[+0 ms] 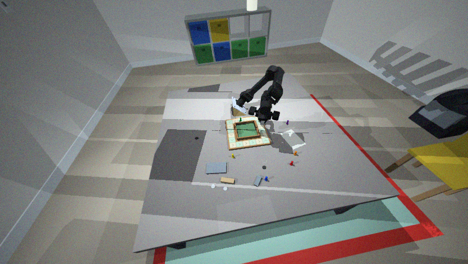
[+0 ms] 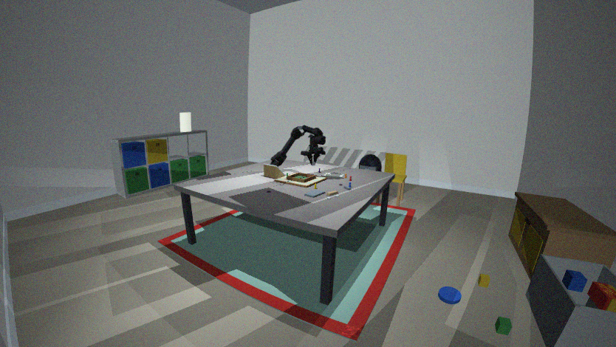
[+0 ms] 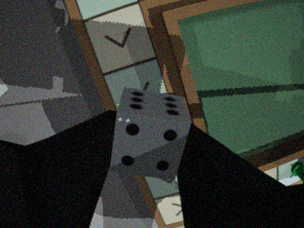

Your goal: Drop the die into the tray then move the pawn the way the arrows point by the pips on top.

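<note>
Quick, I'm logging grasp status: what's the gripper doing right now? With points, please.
Gripper (image 1: 264,120) (image 2: 313,163) (image 3: 148,128): closed on the die (image 3: 150,141), holding it above the board (image 1: 229,146) (image 2: 301,185) (image 3: 117,49).

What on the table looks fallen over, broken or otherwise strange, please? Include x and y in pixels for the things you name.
Nothing stands out. The green pawn (image 1: 240,119) (image 3: 297,170) is upright on the board (image 1: 232,146) (image 2: 297,185), the dice tray (image 1: 236,131) (image 2: 301,180) sits inside the ring of squares, and the jaws hold the die (image 3: 152,133) securely.
</note>
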Motion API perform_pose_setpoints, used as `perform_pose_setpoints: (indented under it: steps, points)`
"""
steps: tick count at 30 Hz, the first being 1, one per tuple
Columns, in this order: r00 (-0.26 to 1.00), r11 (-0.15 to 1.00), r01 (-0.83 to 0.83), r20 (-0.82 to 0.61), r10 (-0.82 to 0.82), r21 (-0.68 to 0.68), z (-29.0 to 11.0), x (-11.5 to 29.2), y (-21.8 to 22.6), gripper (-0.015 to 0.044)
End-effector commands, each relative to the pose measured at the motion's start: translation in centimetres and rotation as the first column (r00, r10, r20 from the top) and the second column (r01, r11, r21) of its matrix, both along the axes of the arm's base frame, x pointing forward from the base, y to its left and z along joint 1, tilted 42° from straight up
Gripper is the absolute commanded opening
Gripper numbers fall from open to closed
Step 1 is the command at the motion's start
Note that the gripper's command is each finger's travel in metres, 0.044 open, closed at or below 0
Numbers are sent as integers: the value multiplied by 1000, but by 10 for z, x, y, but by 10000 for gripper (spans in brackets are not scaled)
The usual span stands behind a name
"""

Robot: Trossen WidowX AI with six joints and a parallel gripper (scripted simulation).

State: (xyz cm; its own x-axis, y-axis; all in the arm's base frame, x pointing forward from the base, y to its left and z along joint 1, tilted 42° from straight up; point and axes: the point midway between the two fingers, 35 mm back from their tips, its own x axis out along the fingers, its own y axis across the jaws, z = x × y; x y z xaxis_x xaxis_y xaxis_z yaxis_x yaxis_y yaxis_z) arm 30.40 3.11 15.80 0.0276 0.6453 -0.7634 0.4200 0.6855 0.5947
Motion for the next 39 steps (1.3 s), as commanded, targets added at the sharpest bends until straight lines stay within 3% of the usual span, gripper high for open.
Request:
perform_pose_setpoints:
  steps: [1, 13, 27, 33, 39]
  points:
    - [992, 996, 93, -86, -93, -3, -12, -2, -9, 0]
    - [856, 918, 392, -344, -386, -55, -47, -12, -36, 0]
    - [523, 730, 654, -579, -626, -199, -85, -32, -62, 0]
    - [503, 719, 662, -585, -636, -213, -87, -33, -63, 0]
    - [505, 695, 622, -494, -708, -360, -93, -39, -59, 0]
